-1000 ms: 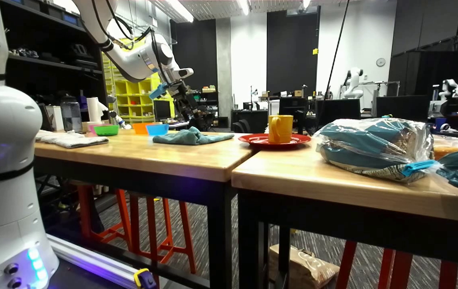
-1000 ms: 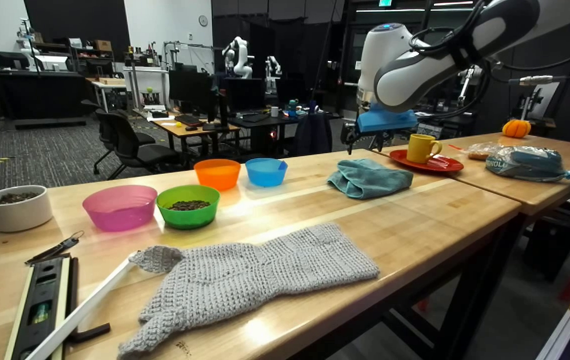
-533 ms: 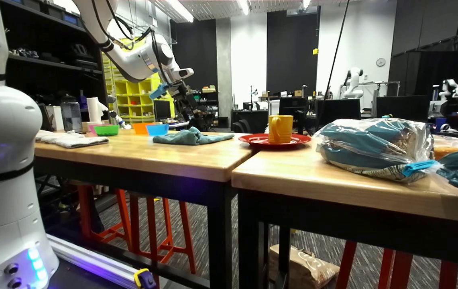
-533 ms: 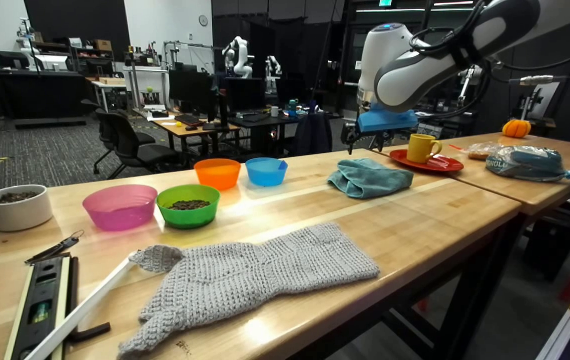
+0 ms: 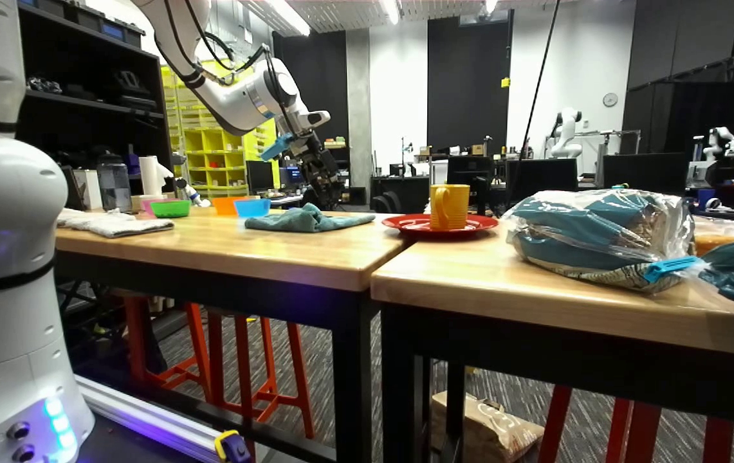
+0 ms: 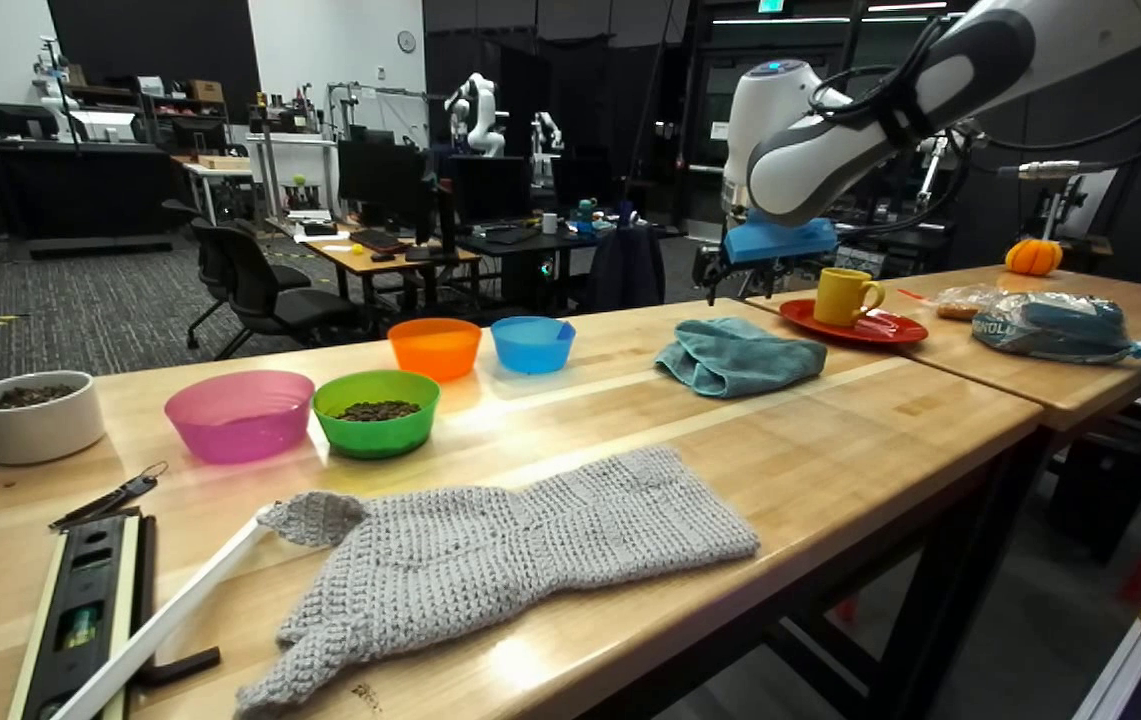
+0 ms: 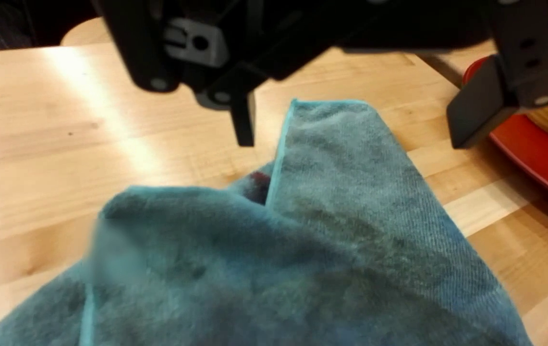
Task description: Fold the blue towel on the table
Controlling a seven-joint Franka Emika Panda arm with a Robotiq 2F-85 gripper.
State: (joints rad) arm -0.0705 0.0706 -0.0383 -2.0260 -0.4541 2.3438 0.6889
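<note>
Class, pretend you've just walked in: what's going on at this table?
A white robot arm reaches over the wooden table, apparently about to fold the blue towel. Its jaws hang open near the towel with nothing gripped. The towel lies rumpled, with layers overlapping, not yet neatly folded. A red plate bearing a yellow mug sits nearby.
</note>
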